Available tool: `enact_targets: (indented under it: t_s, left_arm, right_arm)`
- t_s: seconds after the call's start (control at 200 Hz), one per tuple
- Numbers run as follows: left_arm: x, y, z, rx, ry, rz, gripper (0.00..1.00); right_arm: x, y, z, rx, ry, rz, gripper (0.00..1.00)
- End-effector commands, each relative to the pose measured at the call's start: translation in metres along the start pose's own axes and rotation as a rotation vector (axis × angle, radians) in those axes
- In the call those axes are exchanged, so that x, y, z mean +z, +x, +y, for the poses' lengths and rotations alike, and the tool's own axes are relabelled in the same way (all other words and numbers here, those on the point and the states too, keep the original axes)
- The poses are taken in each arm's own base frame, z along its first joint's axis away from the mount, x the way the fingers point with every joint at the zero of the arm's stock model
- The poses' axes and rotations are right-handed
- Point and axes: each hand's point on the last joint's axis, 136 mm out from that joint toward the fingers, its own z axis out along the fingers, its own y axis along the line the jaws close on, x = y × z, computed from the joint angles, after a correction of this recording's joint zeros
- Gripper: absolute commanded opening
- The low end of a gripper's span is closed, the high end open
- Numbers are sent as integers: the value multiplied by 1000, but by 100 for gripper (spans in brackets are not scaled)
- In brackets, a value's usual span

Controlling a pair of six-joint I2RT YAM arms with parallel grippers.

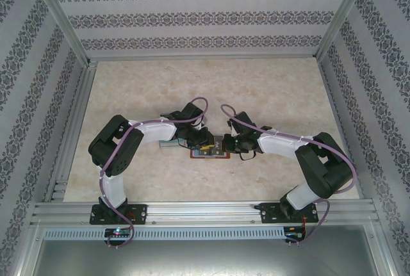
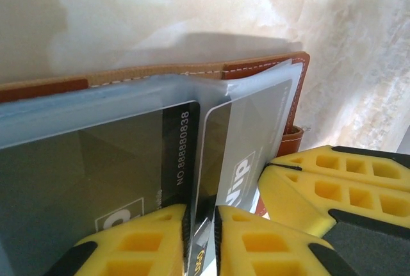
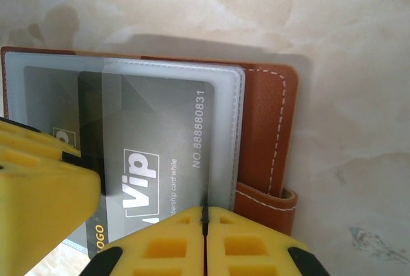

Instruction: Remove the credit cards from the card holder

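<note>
Brown card holder (image 3: 269,129) flat (long axis left-right), left fingers (image 2: 141,244) closing on credit cards (image 3: 160,135), right fingers (image 3: 256,244) closed.

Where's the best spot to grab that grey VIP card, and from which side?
Pinch its near edge, at the bottom of the right wrist view by the right hand, coming in low. The card lies flat inside a clear sleeve on the open wallet, so likely only that edge can be pinched.

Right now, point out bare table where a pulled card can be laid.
Free: the far half of the table, up to the back wall; also the near strip between the card holder and the front rail. Crowded: mid-table, where left tool and right tool meet over it.
</note>
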Motion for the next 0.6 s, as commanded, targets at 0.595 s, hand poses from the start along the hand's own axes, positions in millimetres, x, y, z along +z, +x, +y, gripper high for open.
enact_targets:
  t_s: [0.595]
  left_arm:
    - [-15,0,12,-14,2,-31,0]
  right_arm:
    - [10,17,-18,48,70,57,9]
